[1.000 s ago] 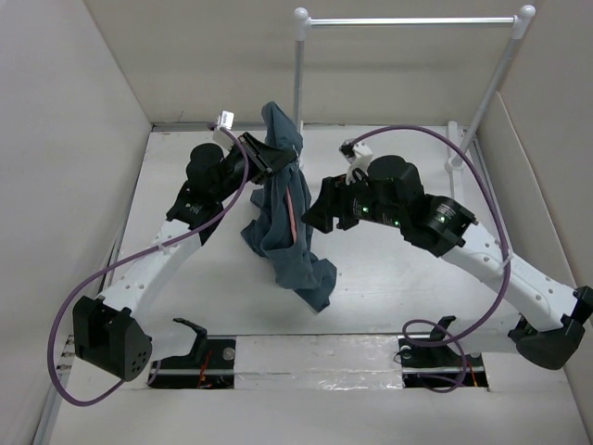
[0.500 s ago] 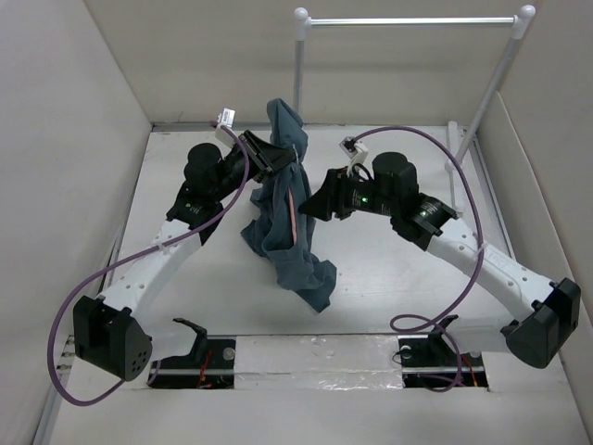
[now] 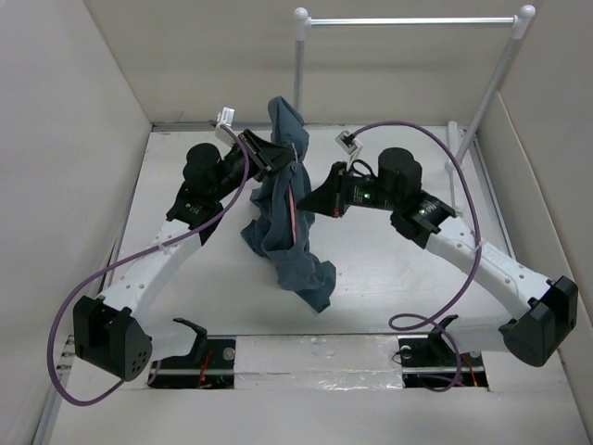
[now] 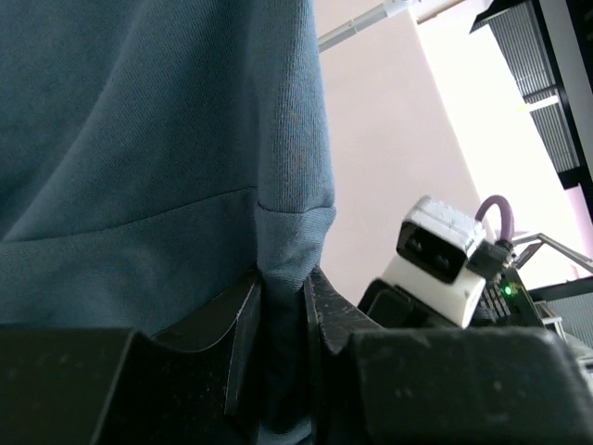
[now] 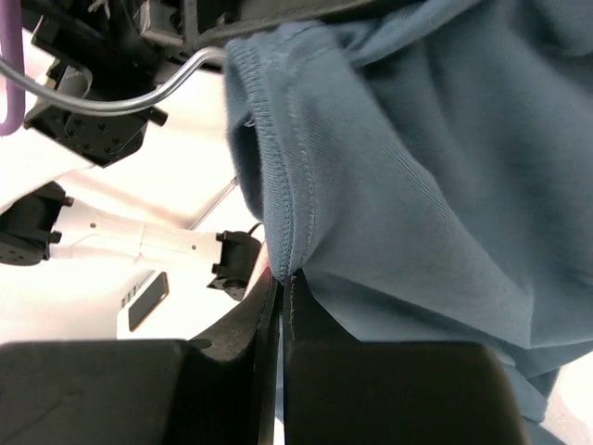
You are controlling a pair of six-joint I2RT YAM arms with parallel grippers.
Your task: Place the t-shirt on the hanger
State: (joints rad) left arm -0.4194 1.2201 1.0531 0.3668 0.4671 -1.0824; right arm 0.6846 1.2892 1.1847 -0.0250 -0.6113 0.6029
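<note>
The blue-grey t-shirt (image 3: 278,243) hangs bunched in mid-air over the table, its lower end resting on the surface. A thin salmon-pink hanger (image 3: 296,211) runs down through its folds. My left gripper (image 3: 276,158) grips the shirt from the left near the top; in the left wrist view its jaws (image 4: 283,306) are shut on a fold of the t-shirt (image 4: 139,120). My right gripper (image 3: 309,202) meets the shirt from the right. Seen from the right wrist, this gripper (image 5: 281,283) is shut on the stitched hem of the t-shirt (image 5: 417,167). The hanger's silver hook (image 5: 139,100) curves out above.
A white clothes rack (image 3: 408,20) with a metal bar stands at the back right. Pale walls enclose the table on the left, back and right. Purple cables loop off both arms. The right arm's wrist camera (image 4: 440,250) sits close beside the left gripper.
My right gripper has moved left up to the shirt and shut on its hem. The left gripper and the shirt have barely moved.
</note>
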